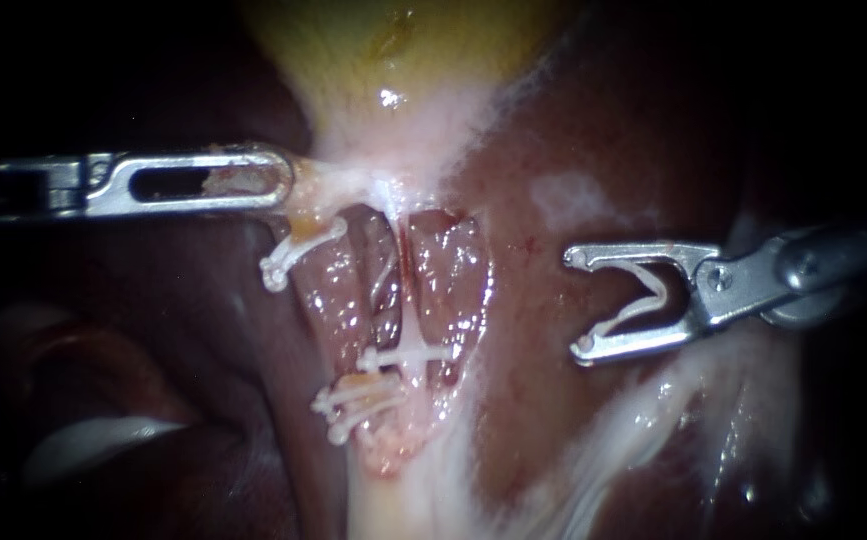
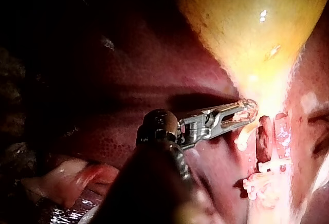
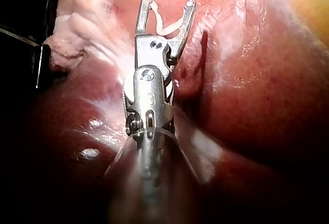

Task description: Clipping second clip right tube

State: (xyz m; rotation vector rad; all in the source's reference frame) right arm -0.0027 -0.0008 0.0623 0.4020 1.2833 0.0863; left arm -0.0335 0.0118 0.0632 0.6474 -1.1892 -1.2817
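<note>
The claw of the right instrument (image 1: pixel 578 304) is held wide over the liver (image 1: pixel 553 420), with a loaded clip (image 1: pixel 661 295) seated against both halves. It is positioned well apart from the right tube (image 1: pixel 401 300), which is crossed by one fitted clip (image 1: pixel 408 354). The claw of the left instrument (image 1: pixel 288 182) is closed on pale tissue at the neck of the gallbladder (image 1: pixel 373 60).

The yellow gallbladder (image 1: pixel 383 50) tapers downward into a whitish neck. Glossy dark red liver (image 1: pixel 593 130) lies on both sides of it. A pale fibrous band (image 1: pixel 633 420) crosses the liver at the lower right.
</note>
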